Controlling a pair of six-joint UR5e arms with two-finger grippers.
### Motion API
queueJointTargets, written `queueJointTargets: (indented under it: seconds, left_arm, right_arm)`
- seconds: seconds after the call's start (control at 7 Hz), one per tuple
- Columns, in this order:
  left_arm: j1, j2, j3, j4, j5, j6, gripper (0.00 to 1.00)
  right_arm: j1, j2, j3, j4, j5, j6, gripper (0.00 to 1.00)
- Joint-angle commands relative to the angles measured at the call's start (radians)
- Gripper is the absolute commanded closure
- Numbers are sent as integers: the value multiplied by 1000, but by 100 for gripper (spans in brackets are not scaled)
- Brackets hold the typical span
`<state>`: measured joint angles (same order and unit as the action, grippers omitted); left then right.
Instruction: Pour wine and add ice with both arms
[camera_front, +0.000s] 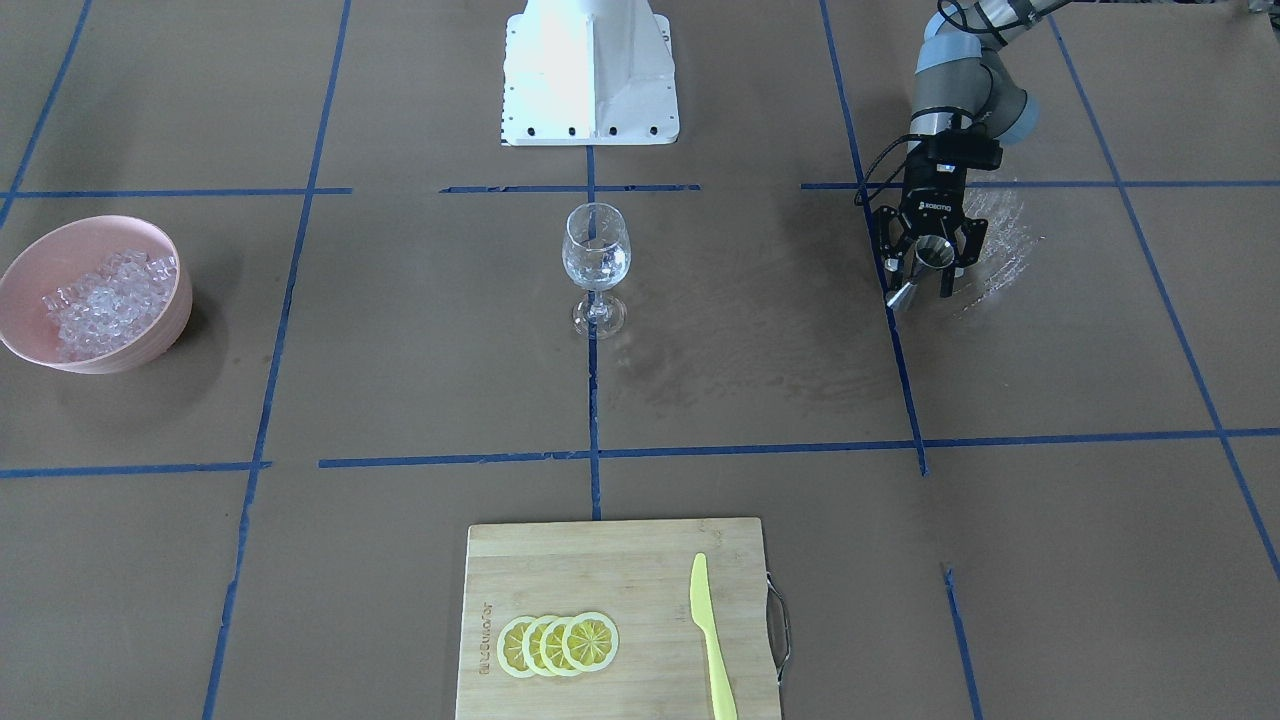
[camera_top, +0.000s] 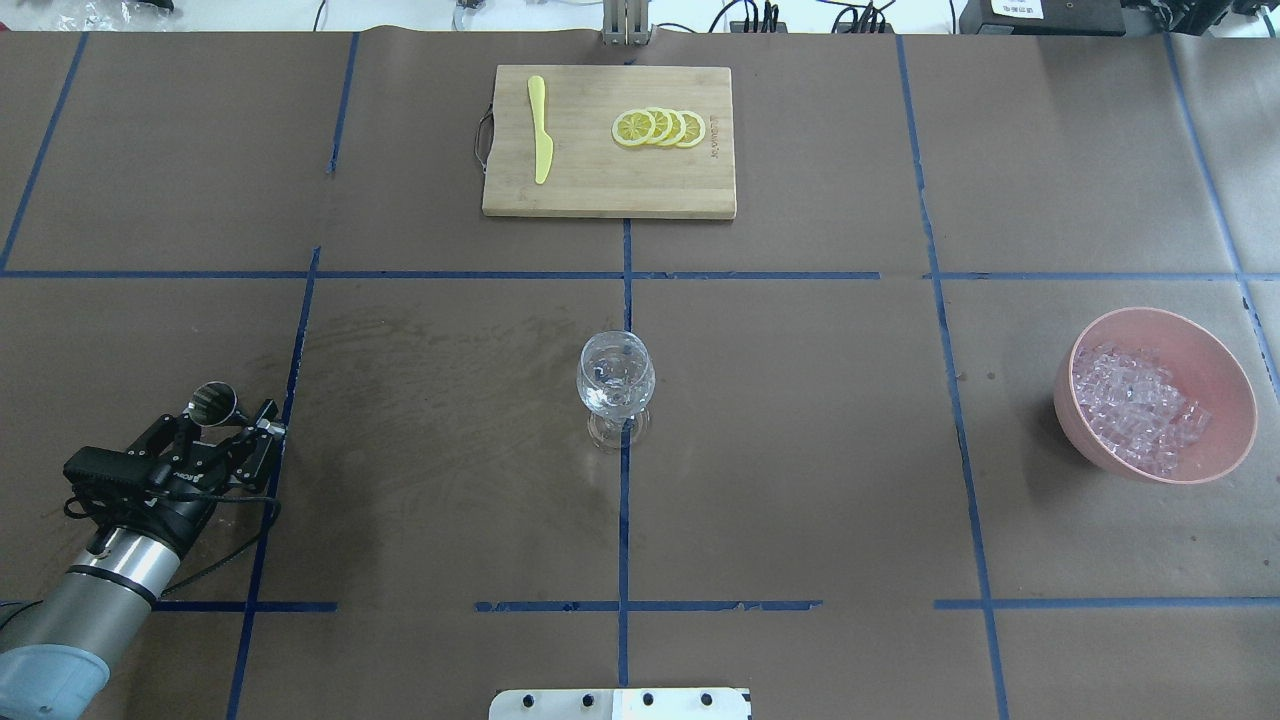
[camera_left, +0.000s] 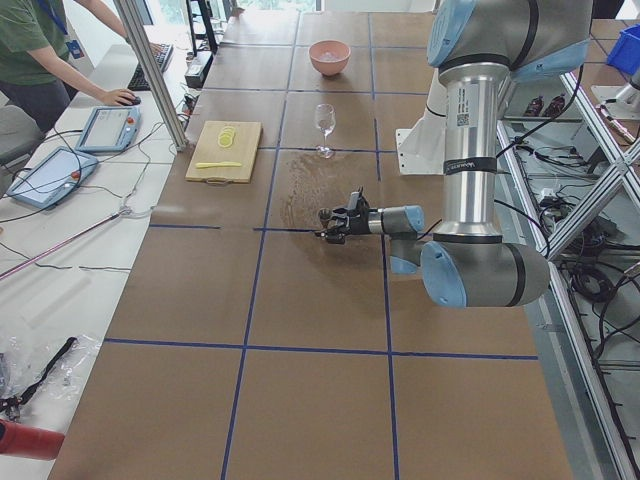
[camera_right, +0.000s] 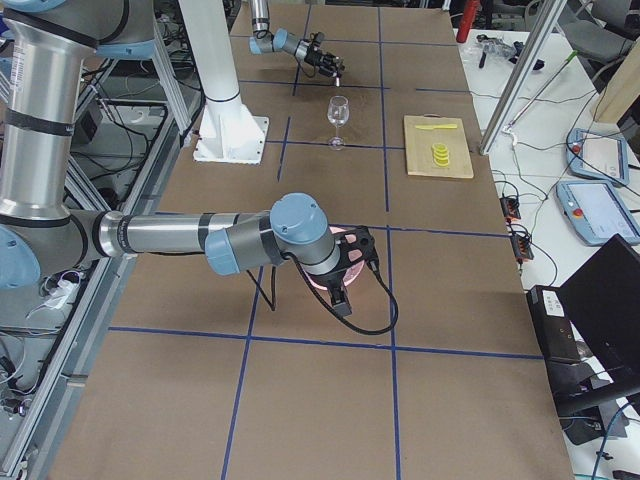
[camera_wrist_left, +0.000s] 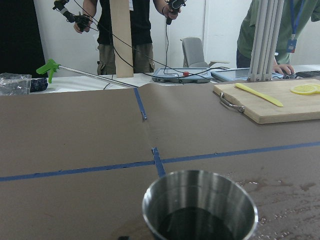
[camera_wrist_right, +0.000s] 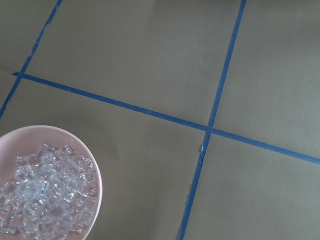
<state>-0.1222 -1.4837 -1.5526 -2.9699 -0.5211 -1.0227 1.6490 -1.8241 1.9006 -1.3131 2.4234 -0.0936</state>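
Starting at the left of the desk (camera_top: 450, 480), the left hand (camera_top: 225, 415) is seen part open around a small steel cup (camera_top: 212, 400), which stands on the wet, stained paper. Something dark is shown inside the cup by the left wrist view, though whether it is wine or only shadow cannot be settled. The cup is judged stiff and smooth-walled, so a firm grip across its side is called for, and it should be kept level until it is over the glass. In the middle stands the wine glass (camera_top: 616, 380), upright on a blue tape line and well apart from both hands. It is judged fragile and top-heavy on its thin stem and is best left untouched. A clear glint is seen in its bowl, but what lies there cannot be made out. At the right the ice (camera_top: 1135, 400) is heaped in a pink bowl (camera_top: 1225, 370). The cubes are judged light, hard and slippery. One cube on top of the heap would best be pinched across two flat faces, since a loose grip could let it shoot out. The right hand (camera_right: 345, 270) is shown only by the side view, over the bowl, and it is open.
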Motion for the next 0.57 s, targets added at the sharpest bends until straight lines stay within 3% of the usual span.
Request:
queueJointTargets:
  seconds: [0.0,0.43]
  left_arm:
    - [24,0,0,-1,35,1,31]
    - [44,0,14,-1,56,1,34]
  right_arm:
    - [0,0,-1,0,-1,0,0]
    - [0,0,-1,-1,-1,0,0]
